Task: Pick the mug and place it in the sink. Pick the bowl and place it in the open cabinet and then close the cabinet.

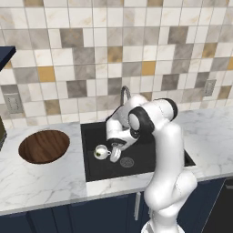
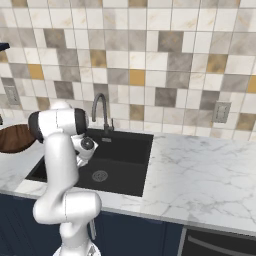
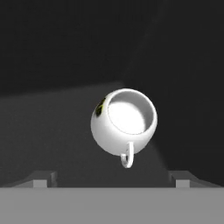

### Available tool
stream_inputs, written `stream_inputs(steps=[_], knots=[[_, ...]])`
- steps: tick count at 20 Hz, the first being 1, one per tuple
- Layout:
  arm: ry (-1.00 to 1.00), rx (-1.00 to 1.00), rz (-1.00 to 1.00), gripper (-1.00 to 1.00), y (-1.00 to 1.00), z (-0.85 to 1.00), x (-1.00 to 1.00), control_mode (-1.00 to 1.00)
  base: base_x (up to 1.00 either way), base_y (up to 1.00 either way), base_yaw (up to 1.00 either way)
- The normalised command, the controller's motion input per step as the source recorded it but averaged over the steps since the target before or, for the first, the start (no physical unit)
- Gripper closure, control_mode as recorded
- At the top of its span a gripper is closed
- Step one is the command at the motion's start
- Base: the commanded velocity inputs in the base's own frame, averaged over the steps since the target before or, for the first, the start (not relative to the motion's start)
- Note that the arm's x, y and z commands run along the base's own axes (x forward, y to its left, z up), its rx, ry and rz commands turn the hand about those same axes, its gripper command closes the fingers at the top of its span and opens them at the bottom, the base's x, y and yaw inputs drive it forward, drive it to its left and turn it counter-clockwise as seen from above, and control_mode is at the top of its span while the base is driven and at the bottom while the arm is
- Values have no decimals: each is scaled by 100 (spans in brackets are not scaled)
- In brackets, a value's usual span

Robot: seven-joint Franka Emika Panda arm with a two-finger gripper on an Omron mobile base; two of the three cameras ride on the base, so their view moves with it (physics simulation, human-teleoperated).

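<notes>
I see the arm folded forward, elbow high, the end effector (image 1: pixel 113 152) pointing down into the sink (image 1: pixel 93 168). Its fingers stand wide apart, holding nothing. The mug (image 3: pixel 124 122) sits beyond them, untouched.

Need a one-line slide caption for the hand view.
Open gripper above the white mug, lying tilted inside the black sink.

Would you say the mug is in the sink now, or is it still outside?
In the sink: the mug sits within the black basin of the sink, left of the drain. The open gripper is beside it, fingertips clear of it.
</notes>
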Motion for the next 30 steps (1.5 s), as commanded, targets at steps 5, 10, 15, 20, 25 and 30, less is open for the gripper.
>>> stream_inputs(steps=[5, 10, 15, 20, 25, 30], knots=[[-2, 1, -5, -100, 0, 62, -22, -100, 0, 0, 0], [0, 2, -5, -100, 0, 45, -32, -100, 0, 0, 0], [0, 0, -10, -100, 0, 61, -25, -100, 0, 0, 0], [0, 0, -8, -100, 0, 70, -28, -100, 0, 0, 0], [0, 0, -7, -100, 0, 84, -28, -100, 0, 0, 0], [1, 8, -11, -100, 0, 99, -12, -100, 0, 0, 0]])
